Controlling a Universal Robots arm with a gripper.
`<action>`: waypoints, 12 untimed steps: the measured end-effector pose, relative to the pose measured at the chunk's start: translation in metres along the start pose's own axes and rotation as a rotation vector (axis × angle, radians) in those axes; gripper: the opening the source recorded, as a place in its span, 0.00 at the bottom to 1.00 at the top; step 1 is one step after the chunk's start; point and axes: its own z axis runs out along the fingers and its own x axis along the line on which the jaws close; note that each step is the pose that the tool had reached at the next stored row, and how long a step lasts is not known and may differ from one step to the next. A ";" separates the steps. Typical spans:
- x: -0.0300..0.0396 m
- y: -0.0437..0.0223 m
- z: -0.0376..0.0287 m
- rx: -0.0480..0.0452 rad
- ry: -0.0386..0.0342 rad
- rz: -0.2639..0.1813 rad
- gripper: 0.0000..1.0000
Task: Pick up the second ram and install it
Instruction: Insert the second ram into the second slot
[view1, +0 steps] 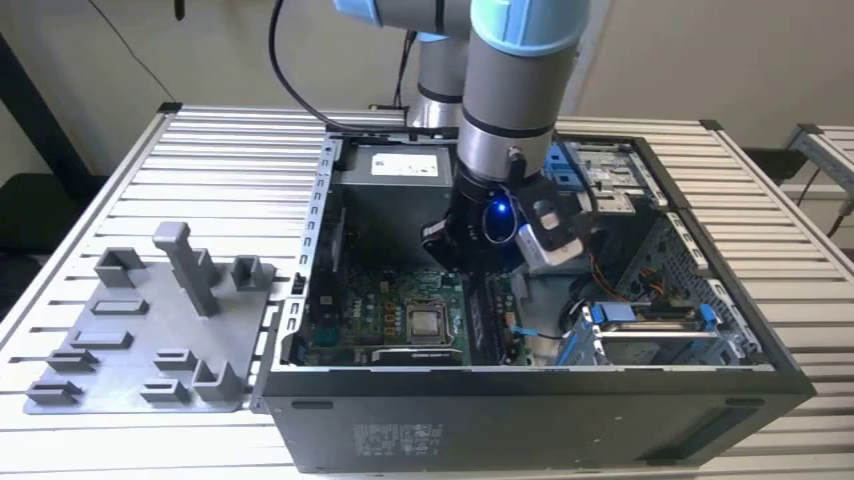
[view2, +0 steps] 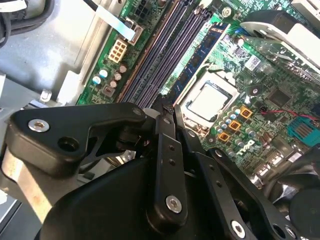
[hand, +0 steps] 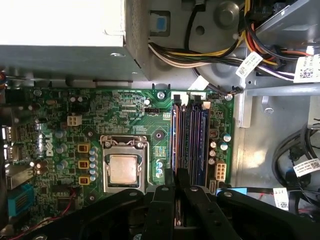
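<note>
Arm is down inside the open computer case (view1: 534, 420), which sits on the slatted counter (view1: 227, 160). In the exterior view the wrist hangs over the motherboard (view1: 387, 310), at about 1 o'clock from the CPU socket (view1: 427, 322). The grey fixture plate (view1: 134, 350) is out at 9 o'clock from the case, well apart from the arm. In both wrist views we see the claw (view2: 165, 106) (hand: 179, 177) with its two black fingers drawn together, tips meeting right over the bank of memory slots (hand: 190, 140) beside the socket. The second ram (view2: 200, 55) is the dark green-blue stick standing on edge in the slot nearest the socket, lying along the slot. Its near end runs up to the claw tips. We can't tell whether the tips touch it, pinch it or sit just above it, or whether it is fully seated. In the exterior view, the power supply (view1: 400, 165) is at about 10 to 11 o'clock in the case and the drive cage (view1: 654, 330) at 4 o'clock.
</note>
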 end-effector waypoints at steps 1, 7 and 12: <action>0.0001 0.0000 0.0004 0.0004 0.0001 0.000 0.14; 0.0003 0.0001 0.0056 0.0002 0.0009 0.000 0.14; 0.0003 0.0001 0.0064 0.0006 0.0042 0.000 0.14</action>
